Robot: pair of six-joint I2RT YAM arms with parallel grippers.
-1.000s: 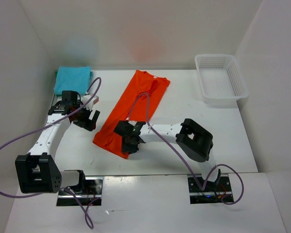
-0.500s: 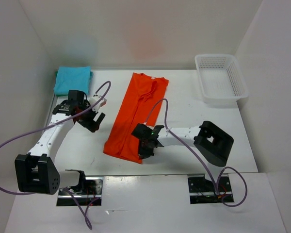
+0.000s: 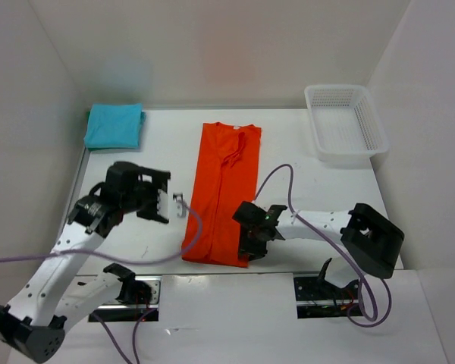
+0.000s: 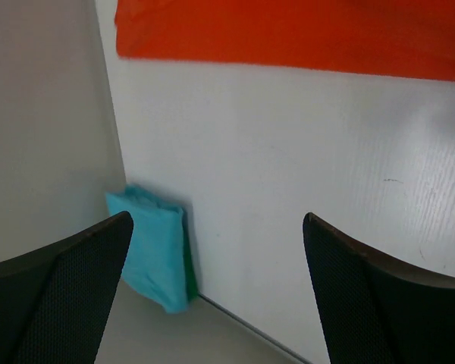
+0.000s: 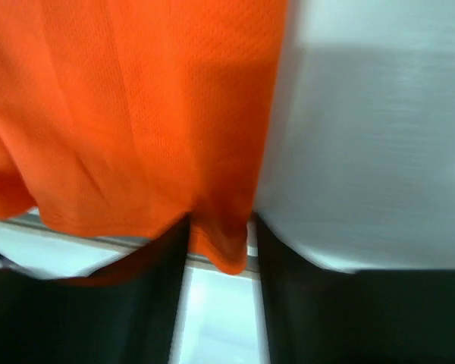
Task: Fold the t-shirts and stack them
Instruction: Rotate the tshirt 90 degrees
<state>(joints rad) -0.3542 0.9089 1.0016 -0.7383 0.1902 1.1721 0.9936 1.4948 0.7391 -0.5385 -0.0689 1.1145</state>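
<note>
The right tool [image 5: 218, 227] sits narrow around the near corner of the long-folded orange-red cloth t-shirt [image 3: 221, 189] lying mid-way across the white desk [image 3: 311, 189], its grip unclear, while the left tool [image 3: 169, 203] hangs wide and empty alongside; a loose pinch could spill the fold on lifting.

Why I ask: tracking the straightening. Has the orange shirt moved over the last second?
Yes. The orange shirt swung its near end right, toward the basket side.

Green t-shirt [image 4: 191, 273]: mostly hidden under turquoise t-shirt [image 4: 155, 254], far left of orange t-shirt [image 4: 288, 34]; only dark sliver shows. Orange t-shirt cut off at top in L wrist view, blurred in R wrist view.
</note>
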